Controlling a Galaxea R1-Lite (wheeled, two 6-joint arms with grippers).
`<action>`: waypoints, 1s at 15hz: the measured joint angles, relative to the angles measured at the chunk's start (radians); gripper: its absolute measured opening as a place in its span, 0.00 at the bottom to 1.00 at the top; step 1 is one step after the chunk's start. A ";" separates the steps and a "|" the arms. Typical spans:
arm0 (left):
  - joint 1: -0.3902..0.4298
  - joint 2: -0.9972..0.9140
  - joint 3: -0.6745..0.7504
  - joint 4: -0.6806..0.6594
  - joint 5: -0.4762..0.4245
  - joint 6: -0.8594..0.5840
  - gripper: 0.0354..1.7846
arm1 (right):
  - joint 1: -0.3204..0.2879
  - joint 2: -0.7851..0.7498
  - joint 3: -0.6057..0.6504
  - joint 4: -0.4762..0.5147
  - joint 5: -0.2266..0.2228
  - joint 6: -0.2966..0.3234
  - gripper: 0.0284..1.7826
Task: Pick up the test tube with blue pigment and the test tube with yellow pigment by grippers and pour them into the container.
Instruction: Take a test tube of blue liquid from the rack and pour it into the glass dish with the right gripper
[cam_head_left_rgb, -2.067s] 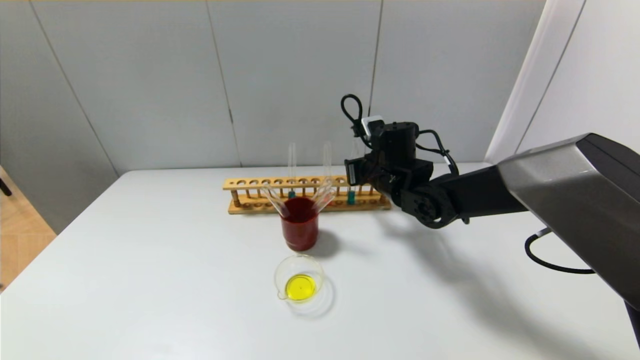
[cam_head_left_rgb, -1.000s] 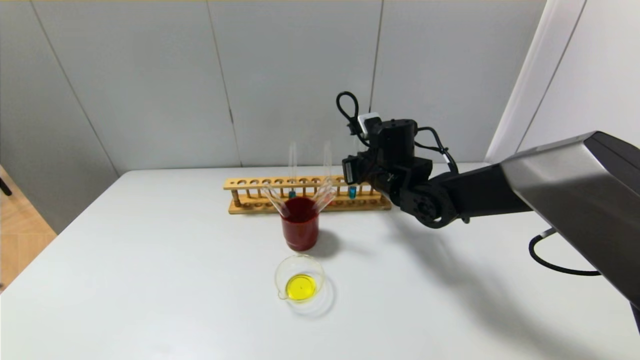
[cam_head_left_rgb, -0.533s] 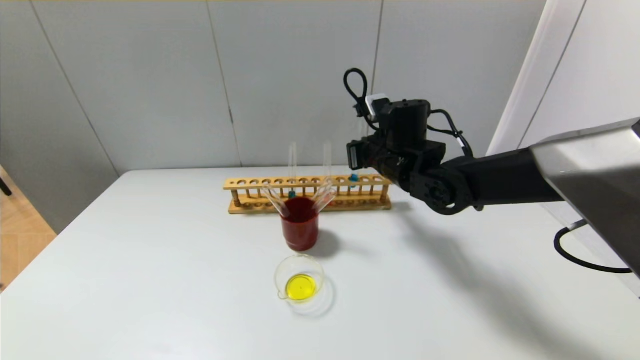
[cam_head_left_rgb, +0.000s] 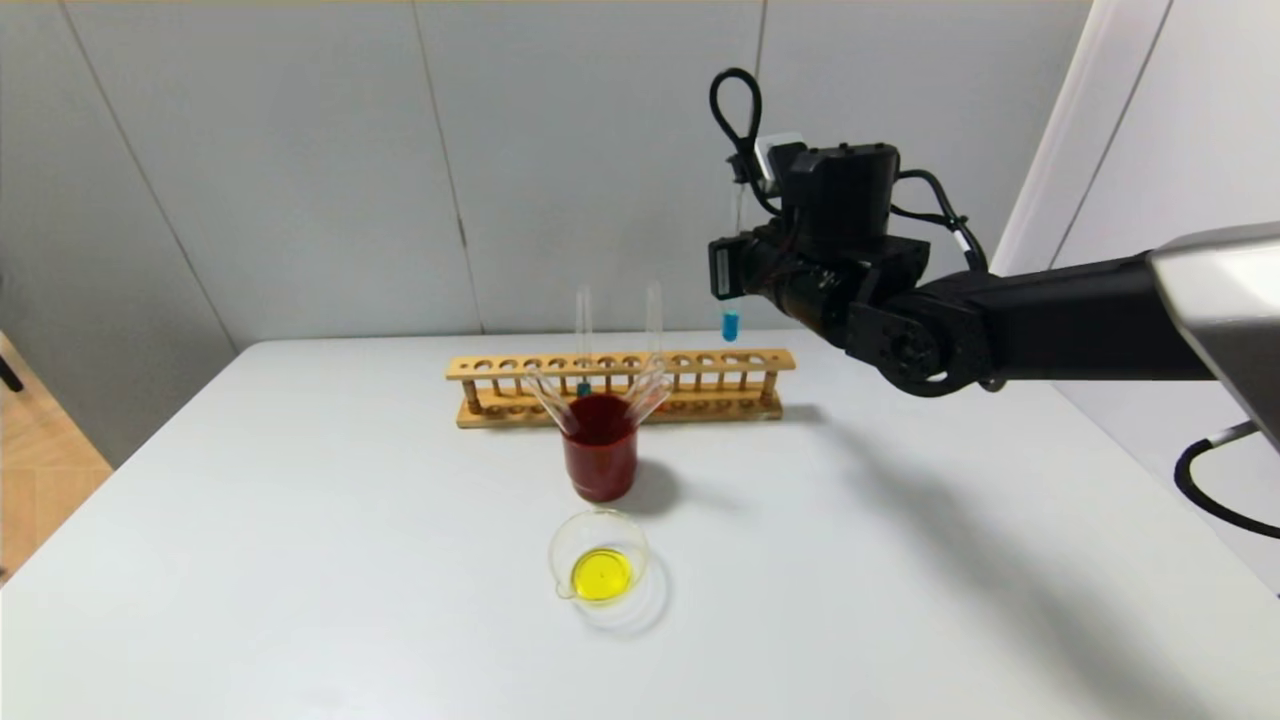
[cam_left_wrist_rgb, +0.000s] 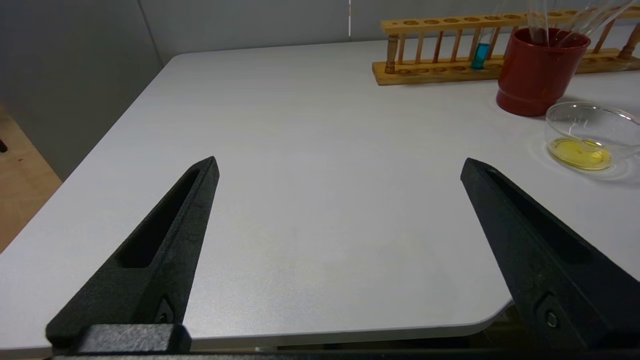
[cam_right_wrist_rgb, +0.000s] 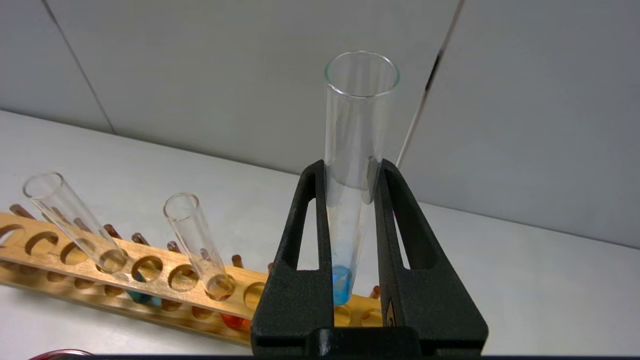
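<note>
Claw first: the right claw (cam_right_wrist_rgb: 350, 172), black with two thin pointed fingers, is clenched around the slim clear glass test tube with blue liquid at its bottom (cam_right_wrist_rgb: 356, 150). The tube stands upright in the grip, its open mouth up and its blue end hanging down. In the head view this blue tube (cam_head_left_rgb: 731, 322) is up in the air, clear of the long wooden rack with a row of round holes (cam_head_left_rgb: 620, 385), just above the rack's right part.

Another tall clear tube with a little darker blue in it (cam_head_left_rgb: 584, 345) stands in the rack, and one more clear tube (cam_head_left_rgb: 654, 320) stands beside it. In front of the rack sits the dark red cup (cam_head_left_rgb: 600, 445) with empty glass tubes leaning in it. In front of the cup, near it, sits the small low round clear glass dish (cam_head_left_rgb: 600, 565). It has a pool of yellow liquid in it, so I think the yellow pour is already done. I cannot see a tube with yellow in it anywhere.

The left claw (cam_left_wrist_rgb: 340, 170), black too, hangs released with its fingers far apart, over the near left part of the white bench (cam_head_left_rgb: 300, 560). It holds nothing.

So the job looks about half done. What is left: carry the blue tube over to the glass dish, tip it, and pour the blue in with the yellow.
</note>
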 joint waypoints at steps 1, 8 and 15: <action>0.000 0.000 0.000 0.000 0.000 0.000 0.96 | -0.002 -0.007 0.001 0.000 -0.002 0.000 0.14; 0.001 0.000 0.000 0.000 0.000 0.000 0.96 | -0.003 -0.080 0.026 0.011 -0.005 0.003 0.14; 0.001 0.000 0.000 0.000 0.000 0.000 0.96 | -0.013 -0.241 0.147 0.013 -0.002 0.011 0.14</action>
